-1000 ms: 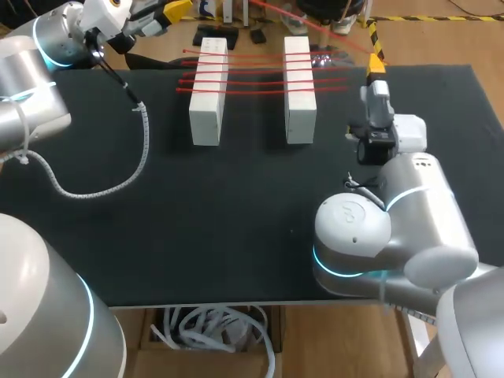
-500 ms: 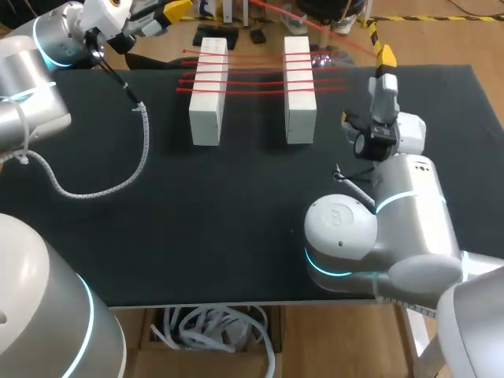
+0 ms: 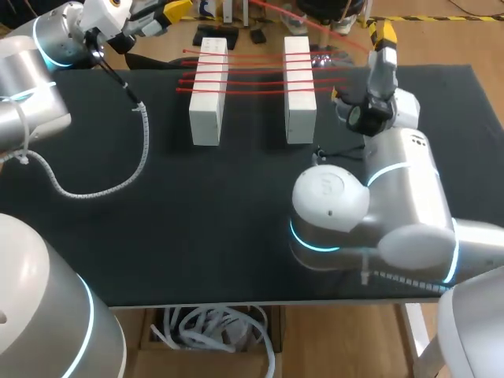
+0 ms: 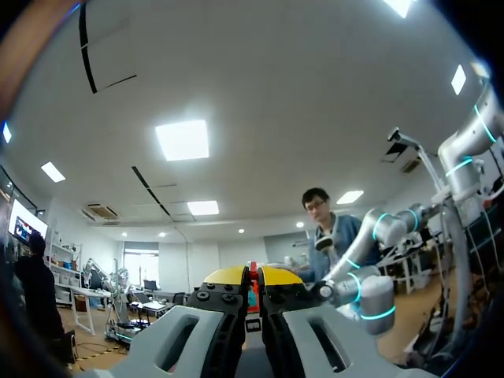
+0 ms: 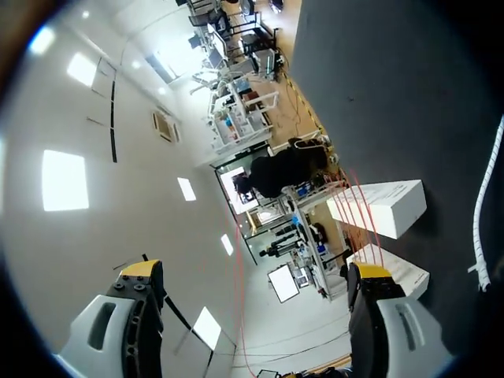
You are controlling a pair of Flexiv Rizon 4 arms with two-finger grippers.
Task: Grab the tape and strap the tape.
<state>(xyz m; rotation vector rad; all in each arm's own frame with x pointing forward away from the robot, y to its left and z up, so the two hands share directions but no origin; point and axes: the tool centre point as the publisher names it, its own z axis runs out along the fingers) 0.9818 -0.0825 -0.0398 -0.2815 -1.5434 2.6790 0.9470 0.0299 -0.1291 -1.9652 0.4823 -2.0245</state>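
Leftward swung the right arm's elbow; right gripper gaped wide near the red tape strung across white blocks; left gripper sat pinched shut.

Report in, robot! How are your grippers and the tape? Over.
Left gripper shut on tape. Right gripper open, right of blocks. Tape strung across both blocks. Cable lies aside.

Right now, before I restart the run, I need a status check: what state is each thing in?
Left gripper: shut, raised off the table's far left.
Right gripper: open, a red strand running between its fingers, untouched.
Red tape: stretched in several strands across both blocks.
White blocks: standing parallel, apart.
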